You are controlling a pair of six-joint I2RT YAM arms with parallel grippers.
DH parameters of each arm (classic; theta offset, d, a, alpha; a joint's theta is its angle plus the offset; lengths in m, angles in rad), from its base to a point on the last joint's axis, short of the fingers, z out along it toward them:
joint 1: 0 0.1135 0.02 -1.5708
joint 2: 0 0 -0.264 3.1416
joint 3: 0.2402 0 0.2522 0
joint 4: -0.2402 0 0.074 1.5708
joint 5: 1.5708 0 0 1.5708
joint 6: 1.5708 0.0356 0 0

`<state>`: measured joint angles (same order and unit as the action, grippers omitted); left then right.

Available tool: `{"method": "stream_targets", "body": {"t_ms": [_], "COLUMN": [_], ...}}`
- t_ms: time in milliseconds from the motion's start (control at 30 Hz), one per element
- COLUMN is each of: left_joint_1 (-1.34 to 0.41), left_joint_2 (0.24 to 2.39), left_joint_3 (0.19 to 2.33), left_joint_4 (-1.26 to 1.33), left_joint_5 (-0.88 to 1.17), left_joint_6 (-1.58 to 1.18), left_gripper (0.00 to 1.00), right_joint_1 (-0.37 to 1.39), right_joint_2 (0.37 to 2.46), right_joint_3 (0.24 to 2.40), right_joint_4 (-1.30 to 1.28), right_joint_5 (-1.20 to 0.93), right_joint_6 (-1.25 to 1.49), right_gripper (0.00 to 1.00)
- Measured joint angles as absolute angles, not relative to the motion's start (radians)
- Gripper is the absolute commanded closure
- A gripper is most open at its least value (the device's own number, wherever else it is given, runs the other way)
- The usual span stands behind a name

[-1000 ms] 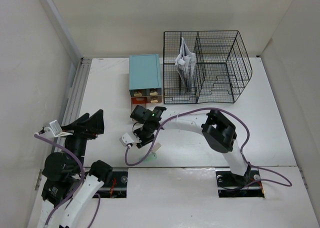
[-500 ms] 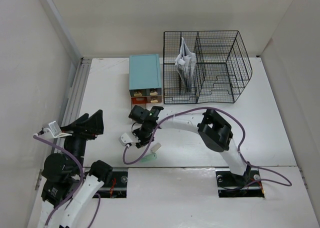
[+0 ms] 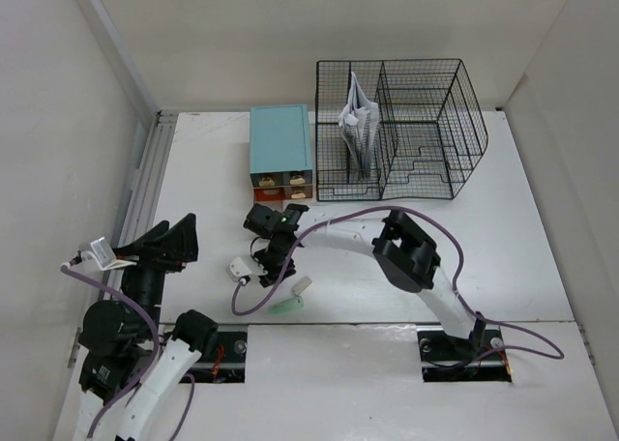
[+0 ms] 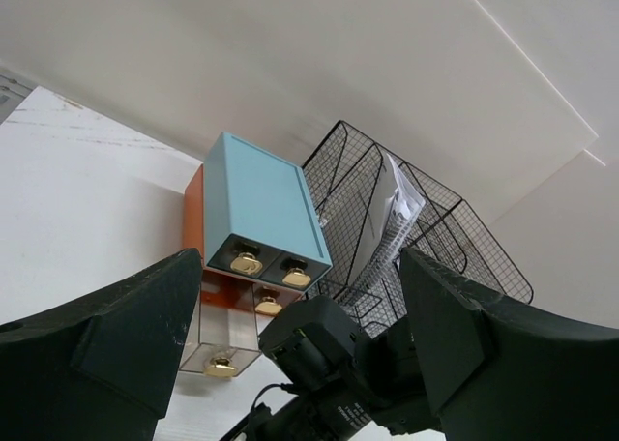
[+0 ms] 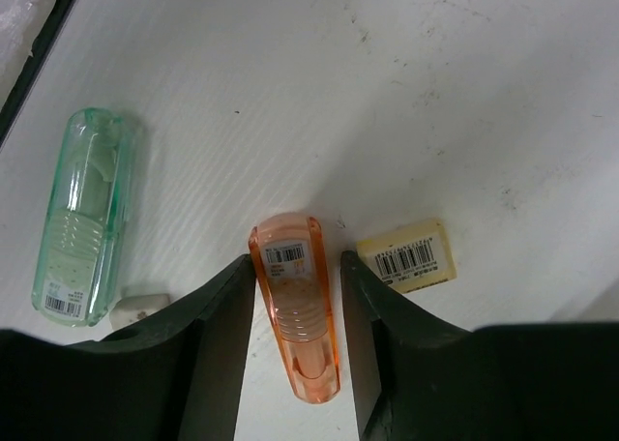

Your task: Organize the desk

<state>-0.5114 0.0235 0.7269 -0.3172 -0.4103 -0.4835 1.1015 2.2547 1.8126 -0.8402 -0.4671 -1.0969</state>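
A: Where is the right tool [image 5: 295, 267] now?

B: Low over the surface [image 3: 542, 228], left of its middle, between the drawer box [image 3: 280, 146] at the far edge and the near edge. It is released: its jaws stand on both sides of an orange case [image 5: 298, 315] which lies flat. I see a thin strip of white on the right side of the case, so I think nothing presses it.

A: Then what can go wrong?

B: The left jaw looks very close to the case. If the arm rises or turns, that jaw may drag the case out of its place. If the jaws close again, the case is smooth and narrower at one end, so I fear it slides out.

A: And the neighbours?

B: A yellow labelled piece [image 5: 406, 257] lies just beside the right jaw, and a sideways move could push it. The green case [image 5: 82, 214] lies near the near edge, and the hanging cable [image 3: 242, 301] could sweep it off.

A: The left tool [image 3: 179, 238]?

B: It is wide apart and empty, near the left edge. I see no danger there.
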Motion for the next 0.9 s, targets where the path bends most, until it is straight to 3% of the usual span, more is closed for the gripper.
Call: {"method": "stream_targets", "body": {"t_ms": [300,433,467,533,900], "left_joint_1": [-0.511,-0.511,-0.511,-0.511,-0.511], "left_joint_2": [0.014,0.014,0.014,0.014,0.014], "left_joint_3": [0.727,0.727,0.727,0.727,0.727], "left_joint_4": [-0.32,-0.32,-0.32,-0.32,-0.32], "left_joint_5": [-0.416,-0.416,-0.417,-0.417,-0.421], "left_joint_6": [-0.487,-0.487,-0.487,-0.487,-0.487], "left_gripper": [0.19,0.19,0.19,0.19,0.19], "right_joint_1": [1.113,1.127,1.131,1.136,1.142], "right_joint_2": [2.305,2.306,2.306,2.306,2.292], "right_joint_3": [1.905,1.905,1.905,1.905,1.972], "right_joint_4": [-0.938,-0.947,-0.95,-0.957,-1.001], "right_joint_5": [-0.466,-0.467,-0.467,-0.467,-0.393], "right_joint_6": [-1.131,-1.139,-1.14,-1.14,-1.084], "right_gripper": [0.54,0.71,0.79,0.85,0.89]}}
